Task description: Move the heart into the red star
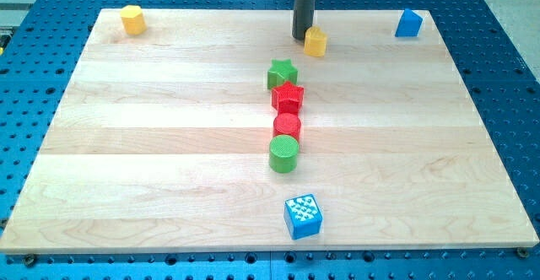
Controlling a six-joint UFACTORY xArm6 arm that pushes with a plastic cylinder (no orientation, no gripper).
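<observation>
My tip [302, 37] rests on the board near the view's top centre. It touches, or nearly touches, the left side of a small yellow block [315, 41] that looks heart-shaped. The red star [288, 97] lies below it, about two block widths lower and slightly to the left. A green star [283, 73] sits between them, touching the red star's top edge. The yellow heart is apart from both stars.
A red cylinder [287, 127] and a green cylinder [283, 154] continue the column below the red star. A blue cube [303, 216] lies near the bottom edge. Another yellow block [132, 18] is at the top left corner and a blue block [408, 23] at the top right.
</observation>
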